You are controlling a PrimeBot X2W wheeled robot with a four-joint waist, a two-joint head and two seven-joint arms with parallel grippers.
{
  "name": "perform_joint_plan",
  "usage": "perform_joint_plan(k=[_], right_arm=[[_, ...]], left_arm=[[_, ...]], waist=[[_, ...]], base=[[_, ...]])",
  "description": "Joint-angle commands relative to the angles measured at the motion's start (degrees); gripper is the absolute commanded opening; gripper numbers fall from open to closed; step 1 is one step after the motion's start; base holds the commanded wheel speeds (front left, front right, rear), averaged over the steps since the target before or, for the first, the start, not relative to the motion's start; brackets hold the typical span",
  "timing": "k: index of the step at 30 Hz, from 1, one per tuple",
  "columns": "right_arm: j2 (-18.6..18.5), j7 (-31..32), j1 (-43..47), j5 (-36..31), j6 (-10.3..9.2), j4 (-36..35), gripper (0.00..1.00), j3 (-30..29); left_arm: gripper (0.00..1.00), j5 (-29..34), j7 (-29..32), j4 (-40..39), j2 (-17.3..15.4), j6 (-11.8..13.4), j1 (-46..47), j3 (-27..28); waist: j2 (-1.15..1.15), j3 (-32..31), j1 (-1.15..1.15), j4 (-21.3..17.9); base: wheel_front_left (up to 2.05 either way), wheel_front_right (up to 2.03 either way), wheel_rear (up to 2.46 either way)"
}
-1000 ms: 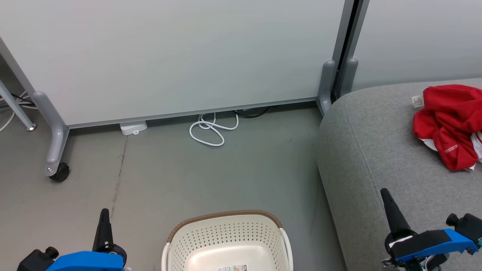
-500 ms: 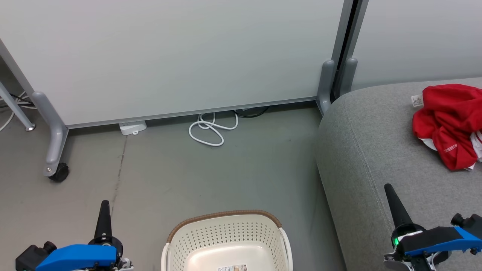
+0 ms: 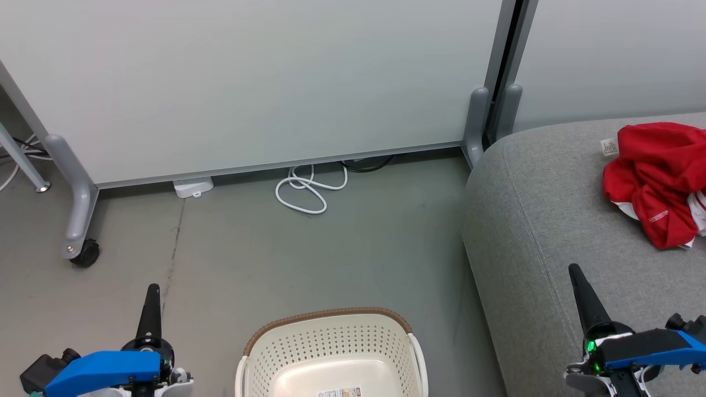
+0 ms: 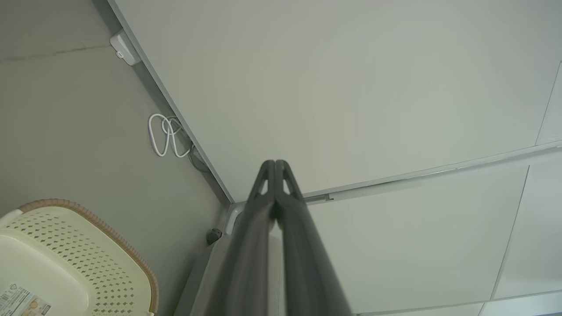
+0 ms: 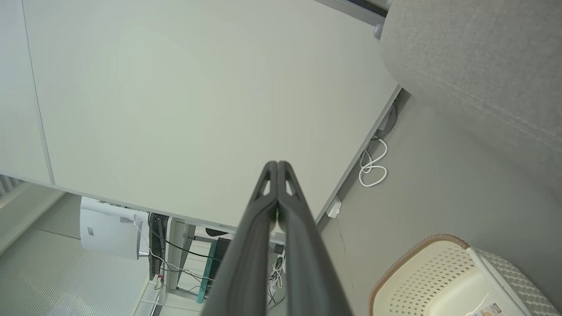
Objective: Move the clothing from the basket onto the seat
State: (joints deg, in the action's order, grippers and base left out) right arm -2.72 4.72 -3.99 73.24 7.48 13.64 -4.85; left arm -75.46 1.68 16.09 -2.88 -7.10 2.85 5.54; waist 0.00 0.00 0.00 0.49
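**Both grippers closed and holding nothing; red clothing heaped on the seat, right of the basket**

The left gripper (image 4: 275, 163) has its two dark fingers (image 4: 250, 245) pressed together along their length, tips touching, with nothing between them. The right gripper (image 5: 277, 163) is the same: two fingers closed tip to tip on nothing.

From the head camera, the two grippers stand one on each side of the one basket (image 3: 331, 337). The left gripper is over the floor (image 3: 265, 259) to the basket's left. The right gripper is to the basket's right, seen against the grey cover of the one seat (image 3: 546, 220). Both point away from the robot.

The basket's brown rim (image 3: 326, 314) curves round its far end, and its pale bottom shows bare plastic with one paper label (image 3: 341, 392).

The clothing (image 3: 653, 179) lies on the seat as one crumpled red heap with white trim and a small white tag. How many garments are in the heap cannot be told. It sits far to the right of the basket and beyond it. It is well apart from the right gripper's tips, and much farther from the left gripper's.

Beyond the basket, one coiled white cable (image 3: 309, 191) lies on the floor at the foot of two pale panels (image 3: 248, 82). One black caster (image 3: 85, 253) stands beyond and to the left of the basket.
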Motion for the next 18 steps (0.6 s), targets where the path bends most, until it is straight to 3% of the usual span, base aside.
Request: perform_joint_plan(k=[1,18], right_arm=[[-0.2,0.1,-1.2,1.0,0.02,-0.3,0.00,-0.2],[-0.2,0.9,-1.9,9.1,0.02,0.1,0.00,-0.9]], left_arm=[[0.00,-0.8,0.4,-0.6,-0.1,-0.4,1.6,0.4],[0.00,-8.0,2.4,-1.3,0.0,-0.5,2.6,0.7]], waist=[[0.00,0.0,0.00,0.0],[0.00,0.1,0.00,-0.2]], base=[[0.00,0.00,0.00],[0.00,0.00,0.00]])
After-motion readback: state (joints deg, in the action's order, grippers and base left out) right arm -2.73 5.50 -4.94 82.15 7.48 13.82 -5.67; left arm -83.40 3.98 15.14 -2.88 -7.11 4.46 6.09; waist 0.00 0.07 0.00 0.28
